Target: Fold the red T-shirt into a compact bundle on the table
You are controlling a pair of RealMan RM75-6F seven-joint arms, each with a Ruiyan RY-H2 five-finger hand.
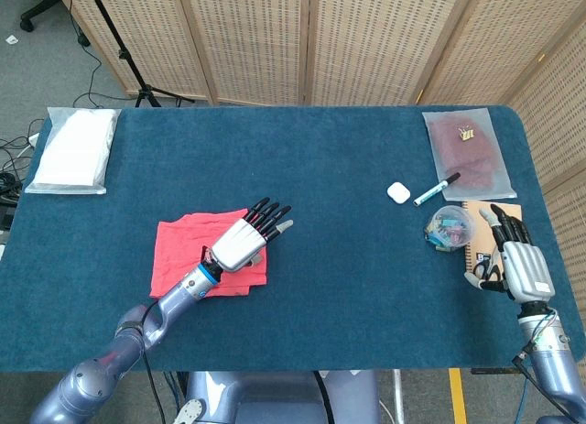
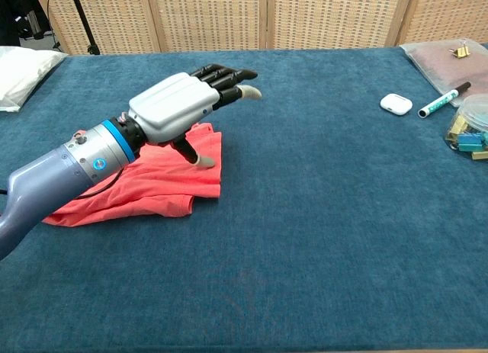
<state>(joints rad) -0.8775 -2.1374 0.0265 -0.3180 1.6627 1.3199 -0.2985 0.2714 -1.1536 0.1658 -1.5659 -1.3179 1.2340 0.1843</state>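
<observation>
**Soft cloth, best taken at an edge**

Left hand (image 2: 171, 109) fingers (image 2: 225, 77) are spread, holding nothing, hovering over the red T-shirt (image 2: 145, 187), which lies partly folded on the desk (image 2: 320, 216). Right hand (image 1: 517, 268) rests open, well apart. The shirt looks light and limp; pinching a folded edge should work best.

**Silver shells, black fingers, blue wrist bands**

The left hand (image 2: 177, 109) has a ribbed silver-white back plate, black fingers (image 2: 221, 72) and pale grey fingertip caps. Behind the fingers, past the plate, sits a bright blue ring, then a grey collar with a small round red-and-blue mark — and a thin black cable running alongside. The forearm is smooth metallic blue-grey. The right hand (image 1: 517, 259) matches: ribbed silver shell, black fingers, blue-grey arm below.
</observation>
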